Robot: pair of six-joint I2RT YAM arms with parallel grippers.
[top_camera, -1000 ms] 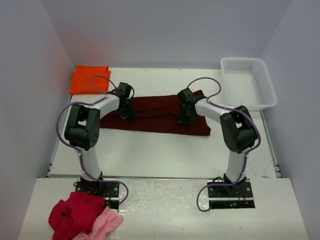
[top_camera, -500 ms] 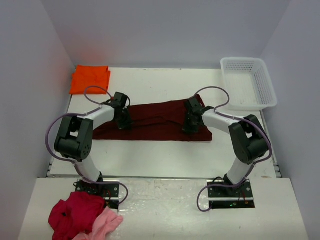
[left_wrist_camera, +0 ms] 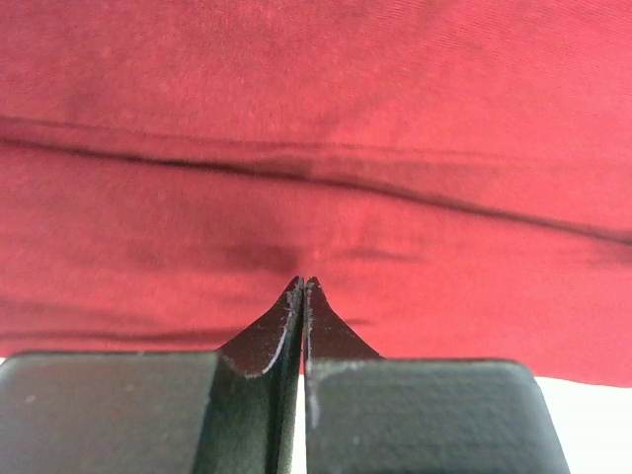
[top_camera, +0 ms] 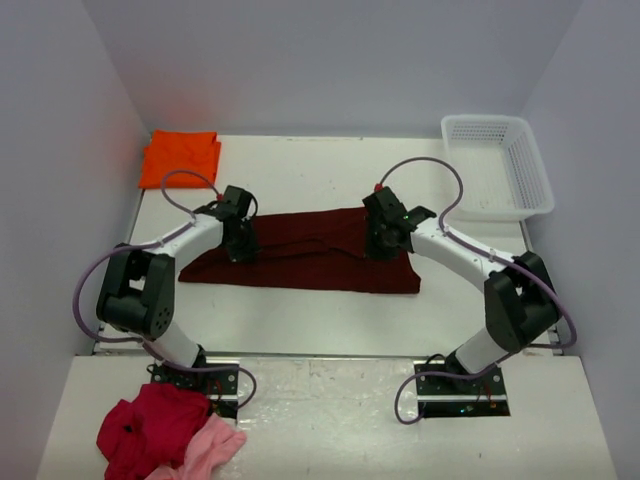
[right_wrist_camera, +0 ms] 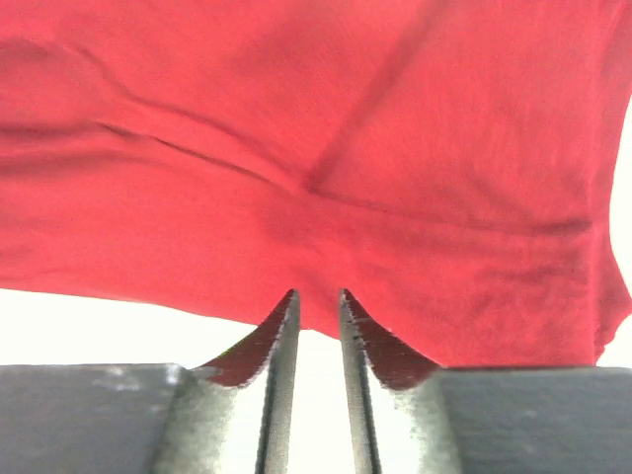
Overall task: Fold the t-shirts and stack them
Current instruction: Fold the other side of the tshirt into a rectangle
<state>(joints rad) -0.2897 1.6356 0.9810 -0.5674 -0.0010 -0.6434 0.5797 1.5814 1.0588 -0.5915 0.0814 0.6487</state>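
The dark maroon t-shirt (top_camera: pixel 305 255) lies folded into a long strip across the middle of the table. It fills the left wrist view (left_wrist_camera: pixel 316 128) and the right wrist view (right_wrist_camera: pixel 326 128). My left gripper (top_camera: pixel 241 248) sits on its left part with the jaws closed, and the cloth puckers at the tips (left_wrist_camera: pixel 301 283). My right gripper (top_camera: pixel 380 244) hovers above its right part. Its jaws stand a narrow gap apart, with bare table showing between them. The bright orange t-shirt (top_camera: pixel 180 158) lies folded at the far left corner.
A white plastic basket (top_camera: pixel 532 172) stands at the far right. A crimson-red garment (top_camera: pixel 148 425) and a light pink garment (top_camera: pixel 215 447) lie bunched on the near ledge by the left arm's base. Grey walls close in the table.
Both grippers moved toward the near side with the shirt's far edge, and the maroon shirt shifted slightly the same way. The right arm now reaches from farther right.
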